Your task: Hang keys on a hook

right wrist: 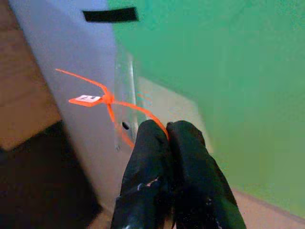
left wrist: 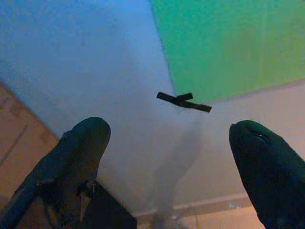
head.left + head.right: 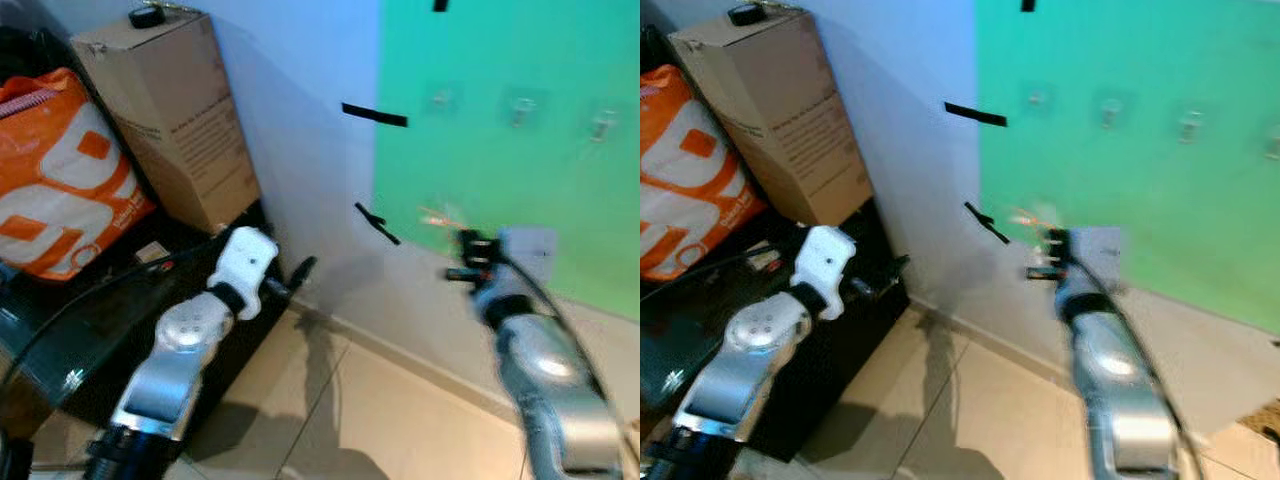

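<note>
My right gripper (image 3: 463, 252) is raised toward the green wall panel (image 3: 500, 60), below a row of four small clear hooks (image 3: 520, 107). In the right wrist view this gripper (image 1: 167, 130) is shut on an orange zip-tie loop (image 1: 112, 102) that carries a small white tag and a clear flat piece (image 1: 125, 109). The orange tie (image 3: 440, 217) sticks out just left of the fingers, well under the hooks. My left gripper (image 3: 297, 272) is held low by the black cabinet, and its fingers (image 2: 76, 152) stand open with nothing between them.
A black cabinet (image 3: 130, 320) on the left holds a cardboard box (image 3: 170, 110) and an orange and white bag (image 3: 60, 170). Black tape strips (image 3: 375, 114) mark the pale wall. A white plate (image 3: 530, 250) is part of my right gripper. Beige tiled floor (image 3: 380, 420) lies below.
</note>
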{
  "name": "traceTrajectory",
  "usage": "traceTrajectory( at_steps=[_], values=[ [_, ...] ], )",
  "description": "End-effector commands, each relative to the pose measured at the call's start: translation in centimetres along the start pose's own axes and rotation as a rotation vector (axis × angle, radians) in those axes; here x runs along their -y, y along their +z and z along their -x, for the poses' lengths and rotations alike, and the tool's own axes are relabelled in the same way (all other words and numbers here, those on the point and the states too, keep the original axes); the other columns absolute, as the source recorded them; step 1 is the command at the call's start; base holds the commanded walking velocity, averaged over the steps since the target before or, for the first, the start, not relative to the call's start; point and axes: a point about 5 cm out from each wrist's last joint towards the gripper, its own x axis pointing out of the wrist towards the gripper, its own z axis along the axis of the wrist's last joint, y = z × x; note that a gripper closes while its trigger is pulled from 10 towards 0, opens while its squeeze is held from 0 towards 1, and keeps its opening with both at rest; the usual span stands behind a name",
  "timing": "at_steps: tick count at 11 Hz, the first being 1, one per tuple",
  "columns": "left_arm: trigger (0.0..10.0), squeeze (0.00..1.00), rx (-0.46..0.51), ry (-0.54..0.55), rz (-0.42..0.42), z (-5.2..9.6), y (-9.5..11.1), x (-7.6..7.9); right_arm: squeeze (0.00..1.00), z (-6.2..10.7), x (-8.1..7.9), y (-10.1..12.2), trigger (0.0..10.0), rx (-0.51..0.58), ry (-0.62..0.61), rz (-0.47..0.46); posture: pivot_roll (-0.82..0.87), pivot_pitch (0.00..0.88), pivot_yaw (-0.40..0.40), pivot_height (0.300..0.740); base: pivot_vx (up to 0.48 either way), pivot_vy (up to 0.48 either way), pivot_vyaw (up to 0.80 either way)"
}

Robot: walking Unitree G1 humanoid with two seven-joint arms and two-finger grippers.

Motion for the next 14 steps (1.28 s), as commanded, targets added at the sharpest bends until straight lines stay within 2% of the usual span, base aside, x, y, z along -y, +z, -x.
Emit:
traceTrajectory(
  at_steps=[1, 5, 8, 11, 12, 14],
  values=[
    [10.0, 0.0, 0.014, -0.014, -0.007, -0.4, 0.4, 0.2, 0.0, 0.2, 0.4, 0.7, 10.0, 0.025, -0.006, 0.01, -0.13, 0.0, 0.121, 0.74, 0.281, 0.0, 0.0],
    [10.0, 0.0, 0.019, -0.018, 0.002, -0.4, 0.3, 0.3, 0.0, -0.4, 0.8, 2.9, 10.0, 0.071, 0.073, 0.054, -0.13, 0.0, 0.108, 0.74, 0.279, 0.0, 0.0],
    [10.0, 0.0, 0.023, -0.009, 0.001, -0.4, 0.4, 0.1, 0.0, -0.9, 0.4, 4.2, 10.0, 0.095, 0.145, 0.082, -0.13, 0.0, 0.1, 0.74, 0.276, 0.0, 0.0],
    [10.0, 0.0, 0.026, -0.003, 0.012, -0.5, 0.3, 0.5, 0.0, -1.2, 0.6, 3.9, 10.0, 0.088, 0.102, 0.087, -0.12, 0.0, 0.069, 0.74, 0.274, 0.0, 0.17],
    [10.0, 0.0, 0.031, -0.004, 0.017, -0.6, 0.5, 0.8, 0.0, -1.2, 0.3, 3.6, 10.0, 0.073, 0.104, 0.101, -0.12, 0.0, 0.062, 0.74, 0.262, 0.0, 0.8],
    [10.0, 0.0, 0.038, -0.008, 0.021, -0.5, 0.5, 0.9, 0.0, -1.5, 0.2, 3.8, 10.0, 0.072, 0.119, 0.097, -0.12, 0.0, 0.057, 0.74, 0.129, 0.0, 0.0]
  ],
)
